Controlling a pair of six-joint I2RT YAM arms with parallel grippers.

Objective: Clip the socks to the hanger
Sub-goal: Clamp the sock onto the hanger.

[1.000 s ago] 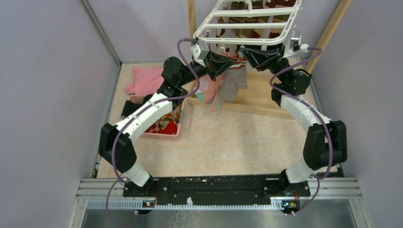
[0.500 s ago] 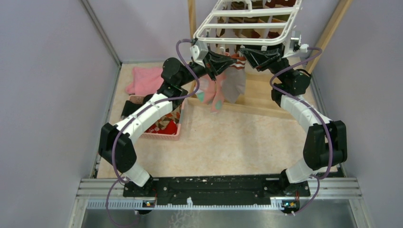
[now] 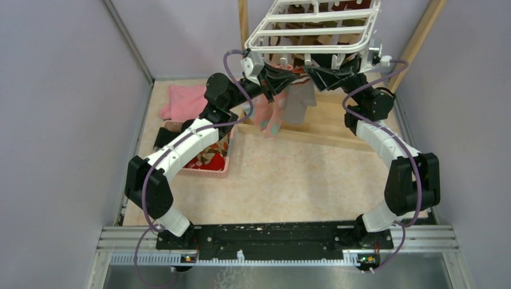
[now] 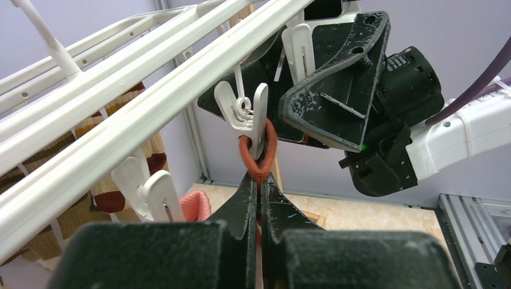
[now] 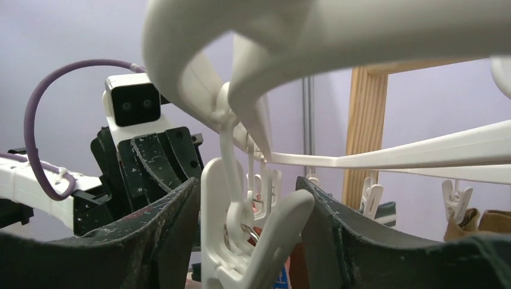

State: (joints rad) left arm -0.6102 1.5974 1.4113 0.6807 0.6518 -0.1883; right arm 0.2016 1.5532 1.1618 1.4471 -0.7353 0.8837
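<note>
Closest in, the left gripper (image 4: 260, 188) is clenched tight on an orange-red cuff (image 4: 270, 144), which rises as a small loop straight out of its fingertips. Just above those tips a white clip (image 4: 259, 114) bites the top of the loop, so the cuff is gripped from below by the fingers and from above by the clip. Facing the left gripper from the other side of that clip, the right gripper (image 5: 246, 198) has its jaws spread, one finger on each side of the clip; the clip's levers sit splayed between them, and whether the pads touch the plastic cannot be told. Directly over both grippers run the white bars of the hanger (image 4: 150, 99), the clip dangling from its nearest rail. Below the left gripper a pink and teal sock (image 3: 269, 117) hangs down, and a grey sock (image 3: 299, 99) hangs just beside it, under the gap between the two grippers. Farther along the hanger, beyond the left gripper, brown-and-cream striped socks (image 4: 75, 214) hang from other clips. Beyond the right gripper stands a wooden post (image 5: 366, 132). Well below and behind the left gripper, a pink basket (image 3: 208, 164) and a folded pink cloth (image 3: 184, 101) lie on the table.
</note>
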